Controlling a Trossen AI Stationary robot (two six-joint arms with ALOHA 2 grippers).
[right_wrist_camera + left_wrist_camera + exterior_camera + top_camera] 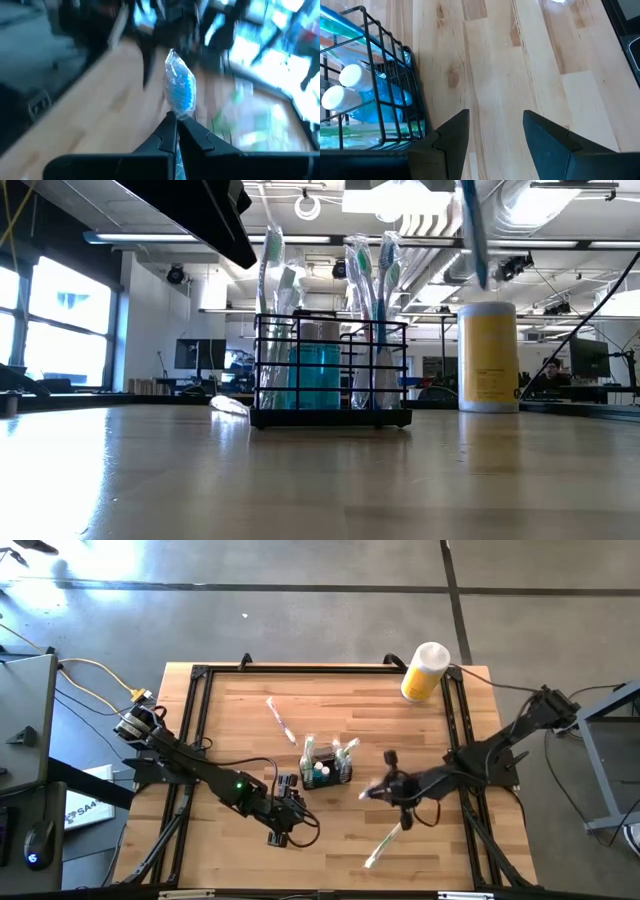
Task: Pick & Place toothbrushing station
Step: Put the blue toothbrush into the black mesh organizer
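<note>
Closest to me is just bare wooden table [320, 480], light butcher-block planks running out to a black frame around the edge. Near the middle sits the toothbrushing station [328, 766], that little black wire caddy, upright on the wood. It's stuffed with wrapped toothbrushes [375, 275] poking out the top, plus some blue bottles with white caps [350, 85] inside.

Left gripper [288, 825] is hovering well above the table just beside the caddy, on its front-left side. Its fingers are spread well apart with nothing between them, only plain table showing in the gap. From its own camera the caddy's wire wall sits right next to one finger [454, 142], not touching as far as I can see.

Right gripper [385, 790] is on the other side of the caddy, up off the table. Jaws are pinched tight on a wrapped toothbrush with blue bristles [180, 92], the head sticking out past the fingertips. It looks a bit smeared up there, so I can't tell the exact angle.

Two more wrapped toothbrushes are loose on the table: one [279, 720] behind the caddy to the left, one [385, 843] toward the front right. Yellow canister with a white lid [424, 672] stands at the far right corner, well apart from everything.
</note>
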